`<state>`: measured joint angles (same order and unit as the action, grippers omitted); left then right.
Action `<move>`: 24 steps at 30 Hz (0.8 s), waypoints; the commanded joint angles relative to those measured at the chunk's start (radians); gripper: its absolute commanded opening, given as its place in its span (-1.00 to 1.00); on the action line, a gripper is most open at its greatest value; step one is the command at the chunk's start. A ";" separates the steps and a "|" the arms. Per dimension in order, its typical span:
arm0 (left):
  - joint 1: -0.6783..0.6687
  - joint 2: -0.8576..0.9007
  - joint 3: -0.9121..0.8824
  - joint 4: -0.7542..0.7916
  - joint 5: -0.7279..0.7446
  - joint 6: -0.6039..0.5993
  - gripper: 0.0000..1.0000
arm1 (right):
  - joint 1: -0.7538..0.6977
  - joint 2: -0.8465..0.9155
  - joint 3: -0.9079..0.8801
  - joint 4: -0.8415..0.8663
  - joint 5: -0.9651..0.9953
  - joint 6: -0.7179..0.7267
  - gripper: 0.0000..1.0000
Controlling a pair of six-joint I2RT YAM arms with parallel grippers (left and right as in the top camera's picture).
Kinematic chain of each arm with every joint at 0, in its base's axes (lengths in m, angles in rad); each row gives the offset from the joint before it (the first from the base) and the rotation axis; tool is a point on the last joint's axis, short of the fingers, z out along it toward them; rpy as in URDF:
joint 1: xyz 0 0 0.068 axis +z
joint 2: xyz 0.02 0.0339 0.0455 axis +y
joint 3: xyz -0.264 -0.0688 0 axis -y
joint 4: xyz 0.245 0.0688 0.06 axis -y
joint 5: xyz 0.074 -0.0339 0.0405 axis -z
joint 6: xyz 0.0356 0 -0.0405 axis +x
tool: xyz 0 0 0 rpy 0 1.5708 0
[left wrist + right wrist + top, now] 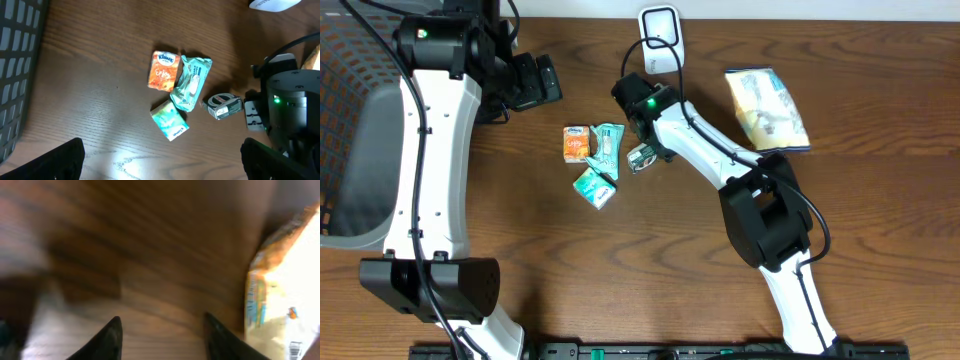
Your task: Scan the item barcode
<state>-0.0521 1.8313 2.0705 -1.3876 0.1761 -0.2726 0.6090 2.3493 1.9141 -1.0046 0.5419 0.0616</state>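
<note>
Resting item: a small silver-and-black item (642,157) lies flat on the wooden table (550,250), not held by either claw.
Right gripper (162,325): fingers apart with only blurred wood grain between them, gripping nothing; in the overhead view the arm's end sits just above and beside the small silver-and-black item, and I cannot tell if they touch.
Teal wipes pack (607,145): just left of the small silver-and-black item, lying lengthwise.
Orange Kleenex pack (577,143): beyond the wipes pack from the small silver-and-black item, edge against the wipes pack.
Small teal tissue pack (594,187): below-left of the small silver-and-black item, at the lower end of the wipes pack.
White scanner (660,38): well above the small silver-and-black item at the table's far edge.
Snack bag (765,108): to the right of the small silver-and-black item, past the right arm (700,150); a barcode shows at its corner in the right wrist view.
Left gripper (162,150): jaws spread wide, empty, raised over the table to the upper left of the small silver-and-black item.
Dark mesh basket (350,60): farthest left of the small silver-and-black item, at the table's edge.
</note>
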 commanded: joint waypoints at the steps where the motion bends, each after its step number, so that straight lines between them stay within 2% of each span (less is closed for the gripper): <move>1: 0.006 0.005 0.003 -0.003 -0.013 0.006 0.96 | -0.032 -0.047 0.025 -0.017 -0.099 0.027 0.01; 3: 0.006 0.005 0.003 -0.003 -0.013 0.006 0.96 | -0.061 -0.067 0.039 -0.029 -0.100 0.028 0.13; 5: 0.006 0.005 0.003 -0.003 -0.013 0.006 0.96 | -0.105 -0.087 0.057 -0.037 -0.112 0.036 0.16; 7: 0.006 0.005 0.003 -0.003 -0.013 0.006 0.96 | -0.156 -0.105 0.074 -0.039 -0.156 0.035 0.31; 9: 0.006 0.005 0.003 -0.003 -0.013 0.006 0.96 | -0.235 -0.123 0.095 -0.036 -0.250 0.031 0.51; 10: 0.006 0.005 0.003 -0.003 -0.013 0.006 0.96 | -0.272 -0.129 0.104 -0.035 -0.314 0.009 0.54; 14: 0.006 0.005 0.003 -0.003 -0.013 0.006 0.96 | -0.443 -0.131 0.118 -0.010 -0.663 -0.080 0.82; 18: 0.006 0.005 0.003 -0.003 -0.013 0.006 0.96 | -0.597 -0.110 0.088 0.052 -0.930 -0.128 0.89; 24: 0.006 0.005 0.003 -0.003 -0.013 0.006 0.96 | -0.738 -0.026 0.080 0.058 -1.029 -0.131 0.88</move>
<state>-0.0521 1.8313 2.0705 -1.3872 0.1764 -0.2726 -0.1078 2.2578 2.0079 -0.9428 -0.3336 -0.0380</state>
